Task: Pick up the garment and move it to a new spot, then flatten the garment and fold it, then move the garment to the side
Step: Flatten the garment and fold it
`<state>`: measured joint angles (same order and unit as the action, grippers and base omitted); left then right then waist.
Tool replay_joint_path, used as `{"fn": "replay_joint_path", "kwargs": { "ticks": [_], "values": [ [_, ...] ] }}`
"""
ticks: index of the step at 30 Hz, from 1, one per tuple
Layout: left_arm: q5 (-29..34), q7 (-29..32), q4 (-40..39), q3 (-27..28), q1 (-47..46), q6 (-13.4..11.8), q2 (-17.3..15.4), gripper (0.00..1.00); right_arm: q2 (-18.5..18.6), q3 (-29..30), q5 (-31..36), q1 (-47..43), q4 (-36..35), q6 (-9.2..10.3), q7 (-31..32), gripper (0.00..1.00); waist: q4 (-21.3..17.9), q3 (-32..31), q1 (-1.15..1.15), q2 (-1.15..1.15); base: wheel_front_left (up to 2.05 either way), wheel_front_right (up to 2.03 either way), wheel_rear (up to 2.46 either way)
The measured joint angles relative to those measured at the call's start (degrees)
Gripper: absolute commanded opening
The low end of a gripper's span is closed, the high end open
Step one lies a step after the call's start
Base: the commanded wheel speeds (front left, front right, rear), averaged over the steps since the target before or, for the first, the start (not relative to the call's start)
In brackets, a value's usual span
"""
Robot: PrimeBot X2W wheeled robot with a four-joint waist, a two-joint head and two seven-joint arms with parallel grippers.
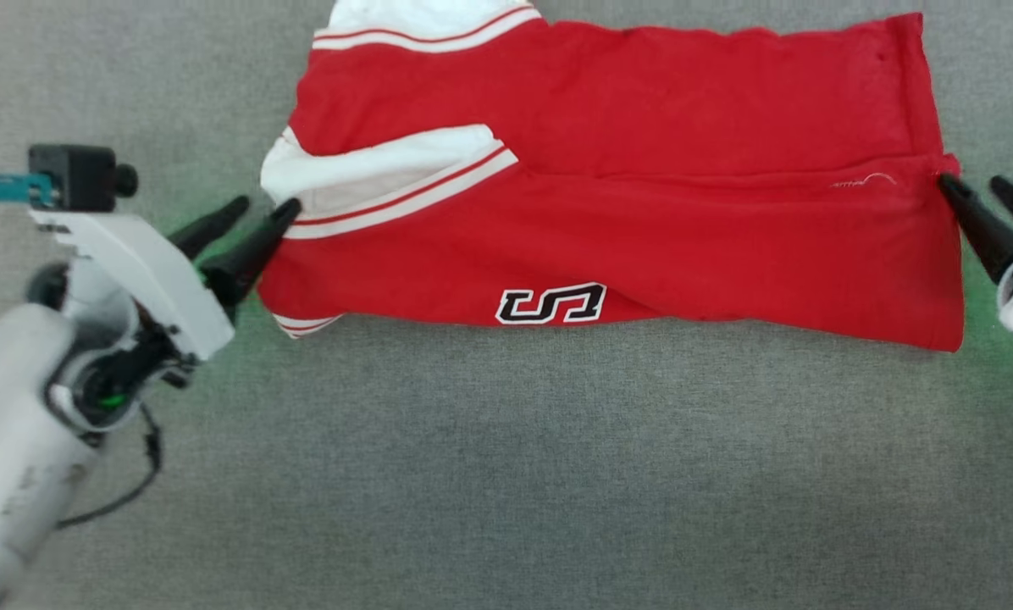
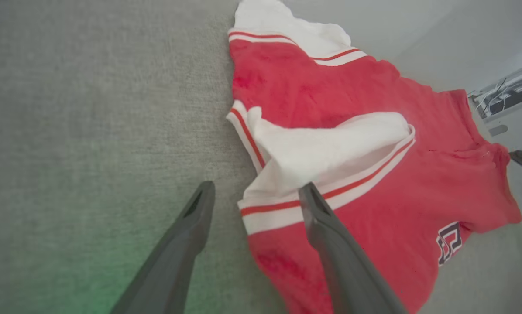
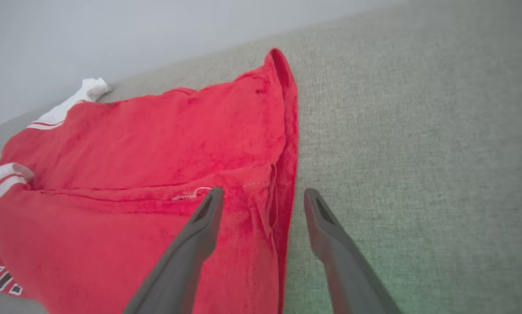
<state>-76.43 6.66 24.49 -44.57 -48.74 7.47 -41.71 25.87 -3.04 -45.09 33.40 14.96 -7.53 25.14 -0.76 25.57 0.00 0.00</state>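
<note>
Red garment [image 1: 608, 229] lies folded on the grey counter [image 1: 506, 474], between both claws. Left claw [image 1: 266, 206] spread wide, holding nothing, one tip at the white striped sleeve trim. Right claw [image 1: 972, 181] spread wide, empty, one tip over the hem, the other over the counter.

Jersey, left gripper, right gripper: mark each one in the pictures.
Jersey [image 1: 642, 229]: head view, on the red cloth near its middle.
Left gripper [image 1: 265, 205]: head view, midway between its two fingertips.
Right gripper [image 1: 972, 181]: head view, midway between its two fingertips.
</note>
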Motion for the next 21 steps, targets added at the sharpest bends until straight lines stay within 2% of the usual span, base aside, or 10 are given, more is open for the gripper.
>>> {"fn": "replay_joint_path", "kwargs": {
  "ticks": [5,7,10,14,18,21],
  "values": [
    [0.53,6.71,-5.28,-2.16,-2.41,0.00,-5.94,1.00,2.55,0.70,-1.34,-1.27,-0.58,0.00,-3.37,1.00,0.40,-2.41,0.00,0.00,0.00,0.00,0.00],
    [-0.65,11.47,-7.05,-2.88,-3.12,-0.35,-7.40,1.00,3.12,0.86,-1.80,-1.50,-0.94,0.00,-4.04,1.00,0.59,-3.31,0.00,0.00,0.00,0.00,0.00],
    [-2.80,20.45,-10.00,-5.15,-3.63,-2.15,-9.02,1.00,3.70,0.85,-2.41,-1.74,-1.92,0.00,-4.50,1.00,0.77,-4.40,0.00,0.00,0.00,0.00,0.00],
    [-6.28,28.83,-12.56,-6.94,-3.89,-5.63,-9.18,1.00,3.61,0.07,-2.90,-1.92,-2.82,0.00,-4.56,1.00,0.30,-4.68,0.00,0.00,0.00,0.00,0.00],
    [-7.54,31.31,-10.74,-7.35,-4.64,-8.42,-7.93,1.00,3.19,-1.70,-3.04,-1.85,-3.86,0.00,-4.56,1.00,-0.80,-3.99,0.00,0.00,0.00,0.00,0.00],
    [-7.78,32.00,-7.75,-8.06,-4.65,-9.59,-6.25,1.00,3.08,-2.20,-3.19,-1.39,-3.99,0.00,-4.54,1.00,-1.85,-3.33,0.00,0.00,0.00,0.00,0.00]
  ]
}}
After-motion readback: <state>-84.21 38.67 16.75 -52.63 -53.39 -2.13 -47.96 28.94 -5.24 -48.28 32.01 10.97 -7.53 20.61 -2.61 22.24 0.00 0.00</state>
